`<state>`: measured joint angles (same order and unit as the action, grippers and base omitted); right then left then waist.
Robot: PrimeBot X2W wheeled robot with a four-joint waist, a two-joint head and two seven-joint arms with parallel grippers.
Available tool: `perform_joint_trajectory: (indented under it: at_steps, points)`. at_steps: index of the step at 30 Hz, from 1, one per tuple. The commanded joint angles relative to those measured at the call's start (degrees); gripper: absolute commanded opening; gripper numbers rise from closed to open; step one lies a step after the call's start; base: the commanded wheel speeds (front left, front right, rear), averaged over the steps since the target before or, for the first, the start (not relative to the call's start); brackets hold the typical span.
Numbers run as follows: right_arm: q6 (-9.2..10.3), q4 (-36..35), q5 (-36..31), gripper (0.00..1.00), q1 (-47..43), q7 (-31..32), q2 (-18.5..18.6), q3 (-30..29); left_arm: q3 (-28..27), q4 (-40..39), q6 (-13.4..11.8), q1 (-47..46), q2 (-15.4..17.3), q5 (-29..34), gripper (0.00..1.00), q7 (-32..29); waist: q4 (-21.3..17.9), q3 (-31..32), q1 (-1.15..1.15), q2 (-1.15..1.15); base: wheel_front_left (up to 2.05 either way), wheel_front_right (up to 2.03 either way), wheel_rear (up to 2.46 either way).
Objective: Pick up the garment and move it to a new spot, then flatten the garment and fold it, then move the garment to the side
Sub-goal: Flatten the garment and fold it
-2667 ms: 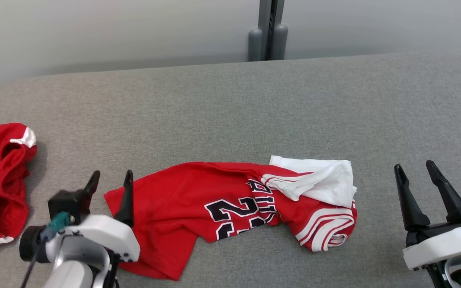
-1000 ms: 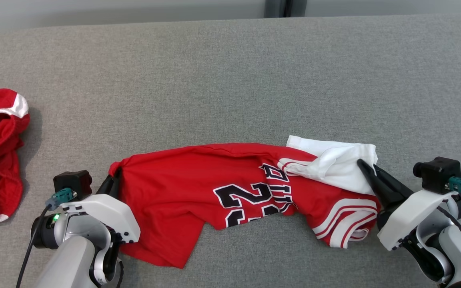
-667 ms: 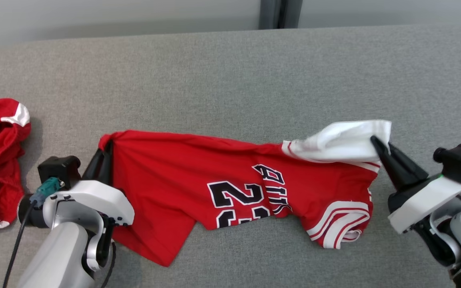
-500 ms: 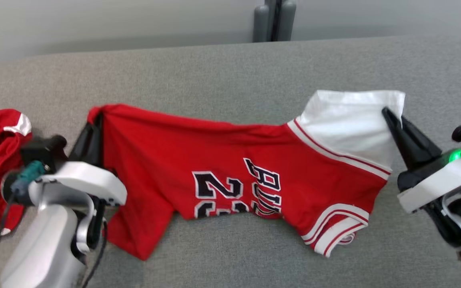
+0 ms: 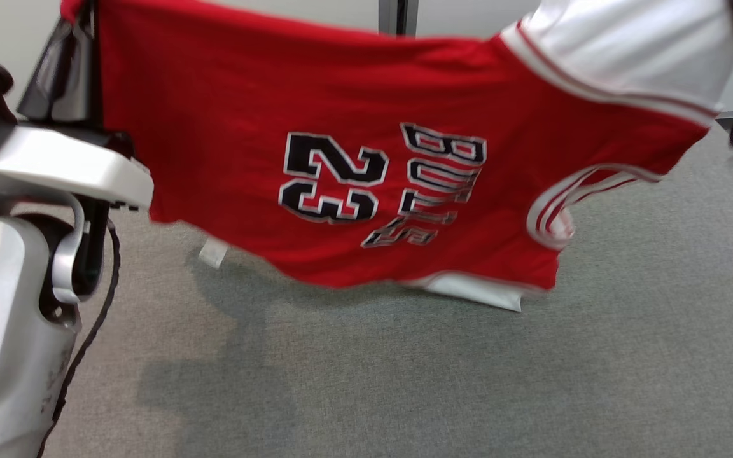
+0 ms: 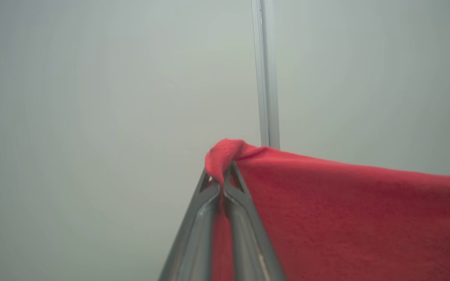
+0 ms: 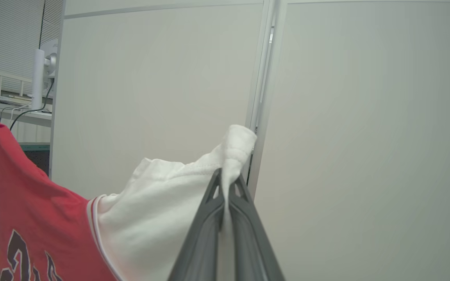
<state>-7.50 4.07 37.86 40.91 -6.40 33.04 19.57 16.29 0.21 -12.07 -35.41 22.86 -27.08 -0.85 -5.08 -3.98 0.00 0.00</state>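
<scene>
Since one second ago the garment [image 5: 354,178] leaves the bench [image 5: 404,381]: then it lies partly folded along the grey surface with an end effector at each end, and now it hangs in the air, spread wide between them, with the number and the letters readable. The head camera has also moved, so the whole scene sits differently in the head view.

The left end effector [image 6: 222,183] is at about ten o'clock in the head view. Its jaws are pressed together on a red corner of the garment, and a small fold of cloth comes out above the tips. The right end effector [image 7: 227,175] is at about two o'clock. It is also fully closed, and it pinches the white corner of the garment in the same way. The cloth falls from this top edge toward six o'clock. Its lowest edge is close to the bench, above its own shadow, and I cannot tell if it touches.

I judge that the first step is in hand: the garment is picked up and must go to a new spot. The next move calls for both arms to travel together and keep the top edge tight, then to lower the cloth so that the bottom edge lands first and the rest lies flat. If one grip slips, the garment will probably swing and crumple.
</scene>
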Motion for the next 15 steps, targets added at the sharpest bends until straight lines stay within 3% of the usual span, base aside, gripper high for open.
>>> perform_joint_trajectory:
  at_steps: [1,9,15]
  points:
    - [0.01,-0.5,-0.2,0.00,2.0,0.8,0.8,-0.6,0.1,-0.8,0.3,-1.7,0.5,0.5,0.00,-0.6,-0.5,0.6,0.00,0.00,0.00,0.00,0.00]
    - [0.01,-1.1,0.3,0.00,7.0,4.0,1.7,-0.9,0.7,-1.3,0.8,-5.7,-0.6,-0.7,0.00,-2.5,-0.4,-0.9,0.00,0.00,0.00,0.00,0.00]
    - [0.01,0.5,3.0,0.00,11.7,5.3,1.3,0.0,1.3,1.9,2.2,-11.5,-1.7,-1.2,0.00,-2.3,-0.2,-6.2,0.00,0.00,0.00,0.00,0.00]
